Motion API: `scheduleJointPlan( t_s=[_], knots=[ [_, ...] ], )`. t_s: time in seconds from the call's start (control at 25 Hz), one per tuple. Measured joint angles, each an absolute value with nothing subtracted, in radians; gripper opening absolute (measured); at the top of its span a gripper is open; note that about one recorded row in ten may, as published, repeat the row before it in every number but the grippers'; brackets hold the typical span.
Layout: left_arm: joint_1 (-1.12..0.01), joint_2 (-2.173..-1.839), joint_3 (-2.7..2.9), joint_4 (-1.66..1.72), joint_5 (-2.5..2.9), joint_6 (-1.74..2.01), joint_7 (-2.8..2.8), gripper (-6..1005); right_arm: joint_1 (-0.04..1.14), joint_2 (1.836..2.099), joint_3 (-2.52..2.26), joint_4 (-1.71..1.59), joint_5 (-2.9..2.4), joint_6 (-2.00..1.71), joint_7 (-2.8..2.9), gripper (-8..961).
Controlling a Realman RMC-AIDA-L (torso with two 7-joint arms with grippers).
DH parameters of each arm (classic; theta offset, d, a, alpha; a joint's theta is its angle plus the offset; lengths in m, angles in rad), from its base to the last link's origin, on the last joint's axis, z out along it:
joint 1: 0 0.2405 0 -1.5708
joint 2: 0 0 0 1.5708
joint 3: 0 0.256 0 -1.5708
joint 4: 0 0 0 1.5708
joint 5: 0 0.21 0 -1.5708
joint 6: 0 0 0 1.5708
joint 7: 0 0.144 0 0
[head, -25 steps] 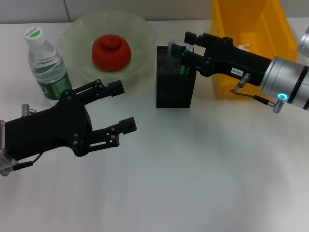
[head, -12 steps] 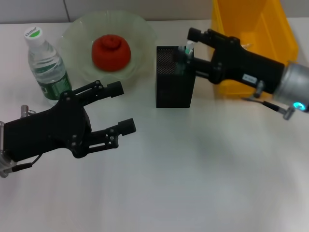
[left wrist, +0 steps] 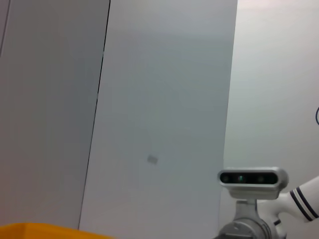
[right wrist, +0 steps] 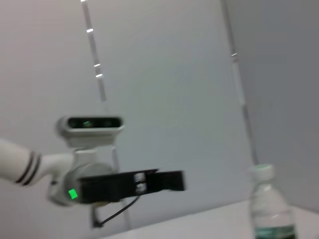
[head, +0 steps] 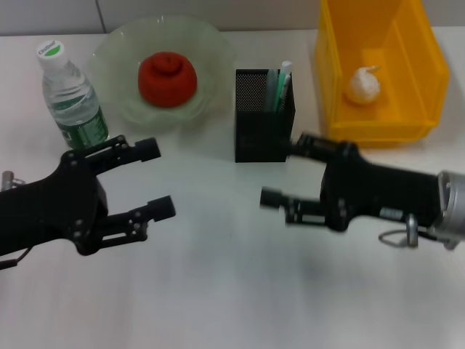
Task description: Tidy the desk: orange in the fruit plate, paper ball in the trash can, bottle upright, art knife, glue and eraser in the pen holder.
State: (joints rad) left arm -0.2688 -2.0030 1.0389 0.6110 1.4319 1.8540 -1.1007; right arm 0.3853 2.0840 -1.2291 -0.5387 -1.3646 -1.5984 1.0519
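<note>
1. A plain white desk (head: 232, 291) fills the head view, and a pale grey wall strip is seen along its far edge; grey panelled walls are shown in both wrist views.
2. Nearest the robot, the left gripper (head: 154, 180) is held well above the desk on the left with its fingers spread wide – nothing is gripped or touched.
3. The right gripper (head: 285, 171) is held over the desk on the right, pointing toward the middle, with its two fingers apart and nothing between them; one finger tip is seen just in front of the pen holder's base.
4. The pen holder (head: 264, 116) is stood upright beyond the grippers at mid-desk, with pale green and white stick-like items showing above its rim; which items these are cannot be told.
5. The bottle (head: 70, 98) is stood upright at the left, cap on top, just beside the fruit plate (head: 211, 54).
6. The orange (head: 167, 78) is seen resting in the middle of the fruit plate, at the far side of the desk.
7. The trash can (head: 429, 65) is set at the far right – the paper ball (head: 362, 85) lies on its floor.
8. No eraser can be made out.
</note>
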Motion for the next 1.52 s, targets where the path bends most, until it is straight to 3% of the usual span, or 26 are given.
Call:
scheduleJointPlan(
  t_s=[1.52],
  knots=[
    [-0.238,-2.018,1.038,0.544,1.559,1.787,-1.075,801,0.387,2.088,-1.261,-0.491,-1.419,-1.635,1.048,788]
  ],
)
